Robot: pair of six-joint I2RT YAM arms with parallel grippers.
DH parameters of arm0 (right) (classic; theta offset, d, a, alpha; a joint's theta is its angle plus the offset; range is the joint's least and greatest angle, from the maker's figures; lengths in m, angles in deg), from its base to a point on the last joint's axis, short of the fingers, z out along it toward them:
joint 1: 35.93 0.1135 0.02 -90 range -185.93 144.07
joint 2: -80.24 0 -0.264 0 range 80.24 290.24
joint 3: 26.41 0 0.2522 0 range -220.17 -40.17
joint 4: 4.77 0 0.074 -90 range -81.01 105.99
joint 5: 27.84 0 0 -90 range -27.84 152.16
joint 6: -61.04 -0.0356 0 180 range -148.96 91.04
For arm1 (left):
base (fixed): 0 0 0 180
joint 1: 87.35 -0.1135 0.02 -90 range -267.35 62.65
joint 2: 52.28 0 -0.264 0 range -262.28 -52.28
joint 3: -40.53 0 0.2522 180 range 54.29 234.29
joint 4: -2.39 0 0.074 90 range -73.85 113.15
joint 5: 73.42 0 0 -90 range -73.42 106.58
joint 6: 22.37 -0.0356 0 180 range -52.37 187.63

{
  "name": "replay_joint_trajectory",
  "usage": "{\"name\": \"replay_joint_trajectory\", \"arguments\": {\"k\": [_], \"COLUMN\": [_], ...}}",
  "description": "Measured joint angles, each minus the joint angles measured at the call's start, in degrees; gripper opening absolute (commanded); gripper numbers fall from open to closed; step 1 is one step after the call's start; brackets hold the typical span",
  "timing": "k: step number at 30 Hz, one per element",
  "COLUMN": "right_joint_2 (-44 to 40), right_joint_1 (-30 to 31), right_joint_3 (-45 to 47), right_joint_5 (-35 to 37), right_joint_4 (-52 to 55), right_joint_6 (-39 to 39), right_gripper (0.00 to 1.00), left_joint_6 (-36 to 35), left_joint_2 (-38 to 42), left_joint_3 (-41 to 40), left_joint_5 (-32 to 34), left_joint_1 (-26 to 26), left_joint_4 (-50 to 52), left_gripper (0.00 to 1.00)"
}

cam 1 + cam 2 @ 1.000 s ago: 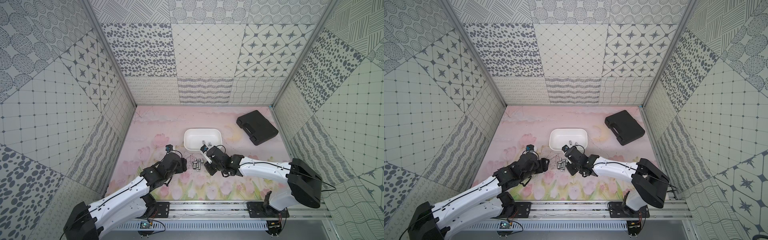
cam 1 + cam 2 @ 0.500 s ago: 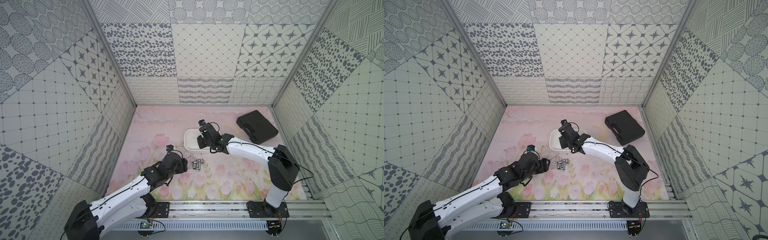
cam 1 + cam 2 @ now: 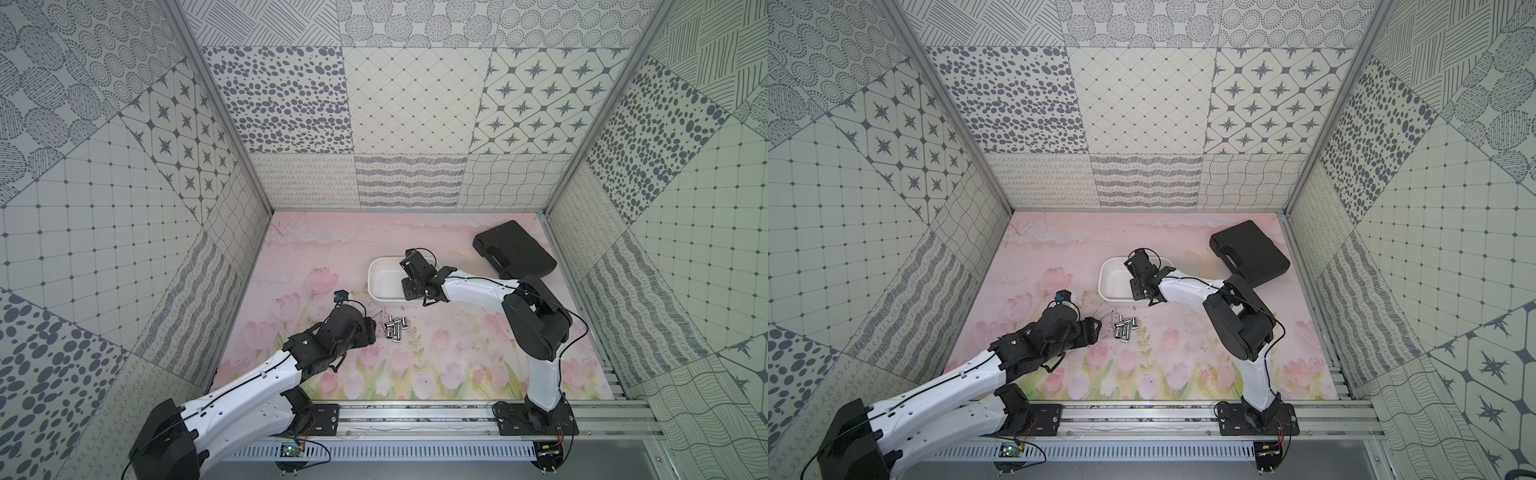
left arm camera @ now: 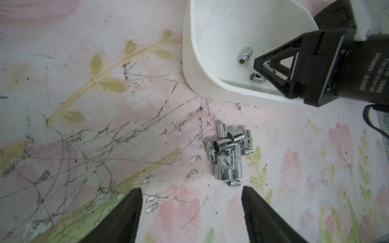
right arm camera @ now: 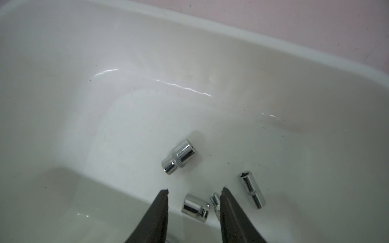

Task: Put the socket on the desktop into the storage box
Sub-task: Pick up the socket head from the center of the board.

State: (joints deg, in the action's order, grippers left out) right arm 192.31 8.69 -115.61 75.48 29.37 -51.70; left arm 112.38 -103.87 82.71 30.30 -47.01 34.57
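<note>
The white storage box sits mid-desktop. Over its near right part hangs my right gripper, open. A short chrome socket is between its fingers and touches neither. Several more sockets lie on the box floor. A pile of chrome sockets lies on the desktop in front of the box. My left gripper is open and empty, just left of the pile.
A flat black hard-shell case lies at the back right by the wall. Patterned walls close in the desktop on three sides. The arm rail runs along the front edge.
My right arm has swung from the socket pile back over the storage box, and its jaws have parted, freeing the socket. The left arm has stayed put.
</note>
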Motion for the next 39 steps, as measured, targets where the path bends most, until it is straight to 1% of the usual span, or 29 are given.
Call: {"name": "replay_joint_trajectory", "arguments": {"k": [3,6,11,13,16,20,26,31,35,39], "right_joint_2": [-3.1,-10.3,-25.5,-29.7,-32.3,-30.3,-20.9,-14.4,-12.3,-11.1], "right_joint_1": [0.2,1.2,5.7,7.8,11.0,14.8,18.5,19.1,19.1,19.1], "right_joint_3": [0.4,3.0,11.0,15.0,20.3,24.3,23.4,21.5,20.6,20.6], "right_joint_5": [-0.2,0.0,1.3,2.0,3.5,5.6,8.2,8.8,8.9,8.8], "right_joint_4": [0.6,0.5,-0.8,-1.1,-1.0,-0.7,-1.0,-1.8,-3.1,-4.5], "right_joint_6": [0.3,0.8,1.7,1.3,-1.0,-4.9,-9.7,-11.7,-13.0,-14.2], "right_gripper": [0.45,0.46,0.5,0.5,0.5,0.51,0.51,0.49,0.45,0.45], "left_joint_6": [0.0,0.0,0.0,0.0,0.0,0.0,0.0,0.0,0.0,0.0], "left_joint_2": [0.0,0.0,0.0,-0.1,-0.3,-0.5,-0.7,-0.9,-1.1,-1.4], "left_joint_3": [0.0,0.0,0.0,0.0,0.0,0.0,0.0,0.0,0.0,0.0], "left_joint_5": [0.0,0.0,0.0,0.0,0.0,0.0,0.0,0.0,0.0,0.0], "left_joint_1": [0.0,0.0,0.0,0.0,0.0,0.0,0.0,0.0,0.0,0.0], "left_joint_4": [0.0,0.0,0.0,0.0,0.0,0.0,-0.2,-0.2,-0.2,-0.2], "left_gripper": [0.79,0.79,0.79,0.79,0.79,0.79,0.79,0.8,0.8,0.8]}}
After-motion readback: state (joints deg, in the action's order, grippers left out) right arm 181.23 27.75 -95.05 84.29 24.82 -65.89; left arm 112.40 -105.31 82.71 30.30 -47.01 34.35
